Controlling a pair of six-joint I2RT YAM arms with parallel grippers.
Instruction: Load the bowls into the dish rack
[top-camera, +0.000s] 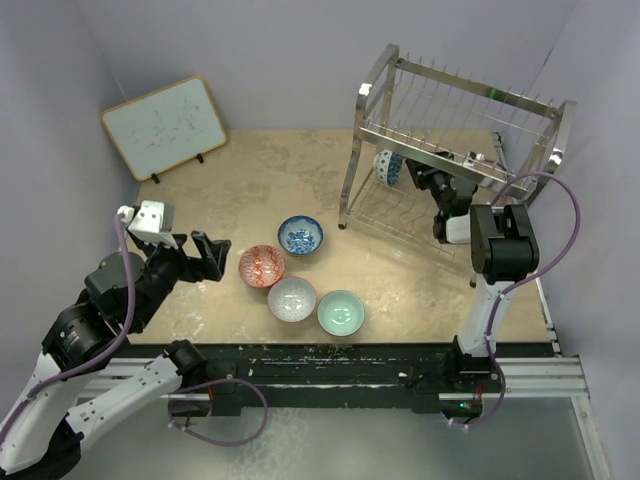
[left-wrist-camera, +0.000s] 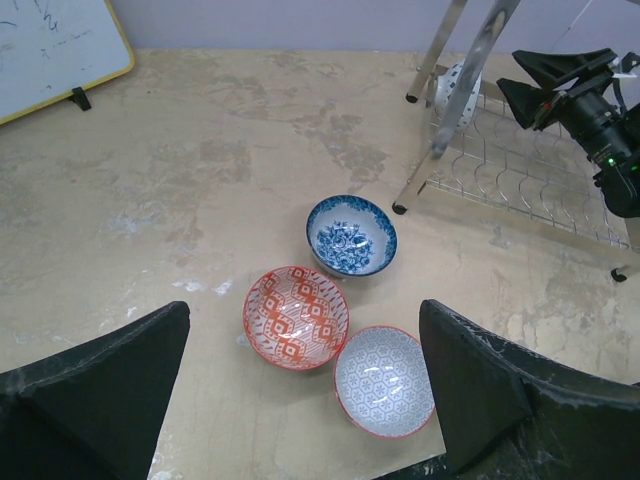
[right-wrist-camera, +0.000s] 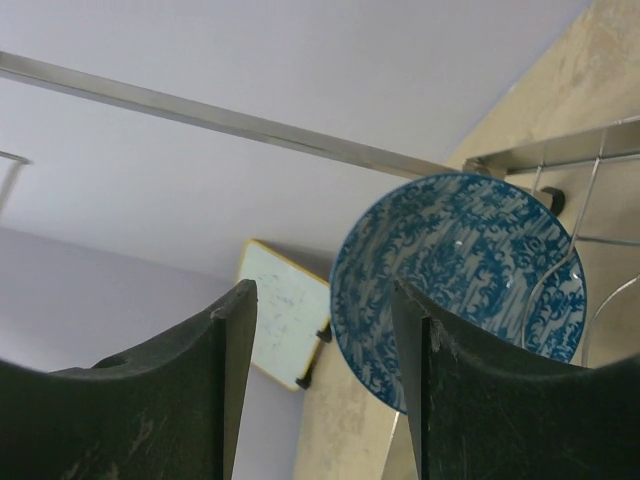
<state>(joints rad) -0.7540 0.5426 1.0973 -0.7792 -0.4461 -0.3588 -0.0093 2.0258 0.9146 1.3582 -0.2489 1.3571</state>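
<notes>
1. In the lower tier of the silver wire dish rack (top-camera: 470, 82), a blue-and-white patterned bowl (right-wrist-camera: 470, 270) is standing on edge, its hollow facing the right gripper (right-wrist-camera: 322, 290).
2. That gripper is hovering just beside it, fingers spread, gripping nothing.
3. The left gripper (top-camera: 214, 256), spread wide, is hanging beside the red-orange bowl (top-camera: 262, 266).
4. Blue (top-camera: 300, 235), grey-white (top-camera: 292, 299) and mint green (top-camera: 341, 312) bowls are sitting close by on the mottled beige table (top-camera: 270, 180), a whiteboard (top-camera: 165, 125) leaning by the lilac wall (top-camera: 280, 60).

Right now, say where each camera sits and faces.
Top: above and behind the arms, looking down on the table; left claw and right claw show.
Left wrist: over the table, facing three bowls and the rack; its fingers show.
Right wrist: inside the rack, facing the racked blue bowl; fingers show.
All three share the whiteboard.
</notes>
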